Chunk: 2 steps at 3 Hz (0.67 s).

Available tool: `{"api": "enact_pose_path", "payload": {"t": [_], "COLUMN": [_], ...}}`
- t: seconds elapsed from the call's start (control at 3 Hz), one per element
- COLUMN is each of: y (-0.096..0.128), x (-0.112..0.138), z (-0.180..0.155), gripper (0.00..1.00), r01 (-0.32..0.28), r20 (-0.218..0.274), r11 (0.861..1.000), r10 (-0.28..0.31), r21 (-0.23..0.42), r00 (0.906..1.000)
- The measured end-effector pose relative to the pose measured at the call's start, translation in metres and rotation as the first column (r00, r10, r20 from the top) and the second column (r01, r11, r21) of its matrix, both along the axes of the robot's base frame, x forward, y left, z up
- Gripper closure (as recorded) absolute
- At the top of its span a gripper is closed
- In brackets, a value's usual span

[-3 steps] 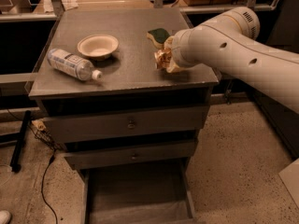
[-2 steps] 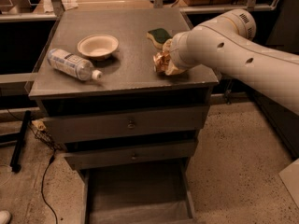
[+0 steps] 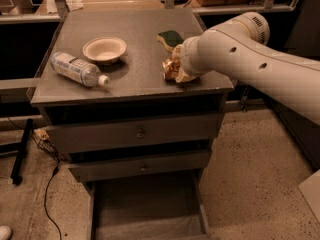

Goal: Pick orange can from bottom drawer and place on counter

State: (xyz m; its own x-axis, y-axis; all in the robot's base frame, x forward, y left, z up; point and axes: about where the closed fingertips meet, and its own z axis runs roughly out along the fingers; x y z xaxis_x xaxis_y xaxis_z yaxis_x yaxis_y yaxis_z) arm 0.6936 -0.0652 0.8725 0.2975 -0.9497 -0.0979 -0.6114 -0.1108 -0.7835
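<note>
The orange can (image 3: 171, 68) sits at the right-centre of the frame, on the right part of the table (image 3: 135, 74) and close to its front edge. The tool (image 3: 179, 70) is right up against the can, at the tip of the thick white arm (image 3: 250, 59) that reaches in from the right edge of the frame. The arm's wrist hides most of the tool, so I cannot tell how far open it is or whether it has hold of the can.

The can looks low enough to be resting on the table or nearly so, which suits a placing step. The spot makes sense: it is bare surface, apart from the green sponge (image 3: 171, 37) behind it and well apart from the bowl (image 3: 104, 49) and the lying plastic bottle (image 3: 75, 69) at the left. The bottom drawer (image 3: 147, 209) stands pulled out at the lower centre, and the can is not in it. I judge the task close to done, with only letting go and drawing away left.
</note>
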Motion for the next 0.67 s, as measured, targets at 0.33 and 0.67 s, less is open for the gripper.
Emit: {"api": "enact_pose_path", "payload": {"t": [0.33, 0.67], "y": [0.0, 0.0], "x": [0.0, 0.0], "z": [0.0, 0.0], "gripper": [0.82, 0.58], "r01": [0.0, 0.0], "r20": [0.0, 0.0], "r11": [1.0, 1.0], "r10": [0.0, 0.0], "r21": [0.0, 0.0], "r00": [1.0, 1.0]}}
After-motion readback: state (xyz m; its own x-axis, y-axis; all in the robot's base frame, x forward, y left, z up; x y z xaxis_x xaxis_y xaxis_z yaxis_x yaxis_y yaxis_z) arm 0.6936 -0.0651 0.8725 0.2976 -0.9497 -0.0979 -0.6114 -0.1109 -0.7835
